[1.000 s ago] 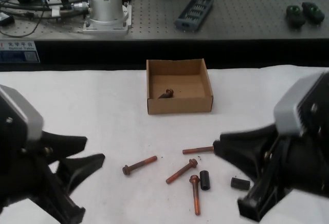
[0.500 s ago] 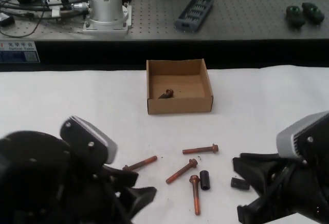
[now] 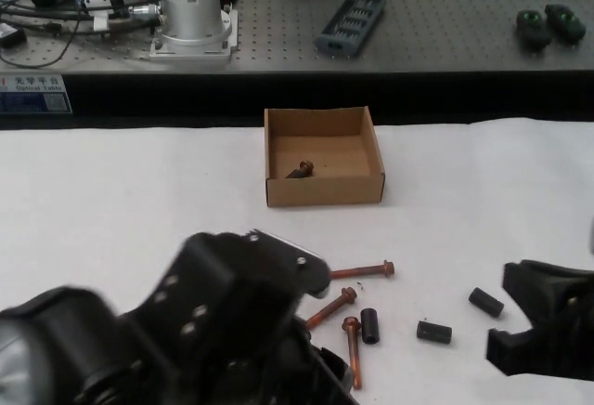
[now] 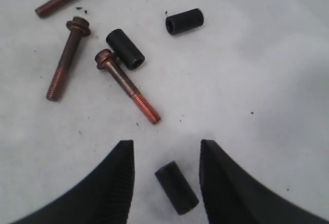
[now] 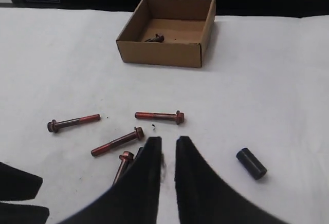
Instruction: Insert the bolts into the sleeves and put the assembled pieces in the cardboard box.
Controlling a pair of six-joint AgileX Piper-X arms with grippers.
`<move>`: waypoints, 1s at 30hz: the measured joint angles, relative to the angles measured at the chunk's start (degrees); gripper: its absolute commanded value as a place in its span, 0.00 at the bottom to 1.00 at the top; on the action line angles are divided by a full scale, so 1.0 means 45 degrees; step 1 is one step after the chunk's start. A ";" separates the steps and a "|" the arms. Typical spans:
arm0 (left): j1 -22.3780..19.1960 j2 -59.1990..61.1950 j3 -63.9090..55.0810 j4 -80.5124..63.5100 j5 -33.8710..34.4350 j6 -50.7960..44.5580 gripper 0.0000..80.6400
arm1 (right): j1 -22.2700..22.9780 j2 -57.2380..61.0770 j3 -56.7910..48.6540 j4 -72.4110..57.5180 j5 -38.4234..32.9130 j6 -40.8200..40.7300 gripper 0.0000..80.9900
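Observation:
The cardboard box (image 3: pixel 325 191) stands mid-bench with one assembled piece (image 3: pixel 299 170) inside. Copper bolts (image 3: pixel 362 270) and black sleeves (image 3: pixel 433 332) lie loose on the white cloth in front of it. My left arm (image 3: pixel 213 331) covers the near left part of this group. Its gripper (image 4: pixel 165 144) is open just above the cloth, with a lying sleeve (image 4: pixel 176 187) between the fingers, untouched. Beyond it lie a bolt (image 4: pixel 127 86) and a sleeve (image 4: pixel 125 48) side by side. My right gripper (image 5: pixel 168 141) hovers well above the cloth at the near right, empty, its fingers a narrow gap apart, with a sleeve (image 5: pixel 251 163) beside it.
A dark perforated bench behind the cloth carries a metal column base (image 3: pixel 190 15), a blue ribbed rack (image 3: pixel 351 19) and two green-black parts (image 3: pixel 549 24). Bare cloth stretches left and right of the box (image 5: pixel 164 31).
My left arm has swung right and forward over the bolts, hiding the leftmost one in the high view. My right arm has drawn back to the right, uncovering a sleeve.

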 measured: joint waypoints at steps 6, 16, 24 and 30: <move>-0.0005 0.0780 -0.0959 0.1679 -0.0225 -0.1287 0.38 | 0.0000 -0.0921 0.0000 0.1261 0.0237 0.0708 0.11; -0.0610 0.0942 -0.1031 0.2083 -0.0355 -0.4062 0.38 | 0.0000 -0.0924 0.0000 0.1514 0.0229 0.2072 0.32; -0.1174 0.1536 -0.1031 0.2271 -0.0412 -0.5064 0.37 | 0.0000 -0.0924 0.0000 0.1514 0.0229 0.2286 0.32; -0.1191 0.1898 -0.1262 0.2608 -0.0412 -0.5545 0.36 | 0.0000 -0.0924 0.0000 0.1514 -0.0005 0.2286 0.32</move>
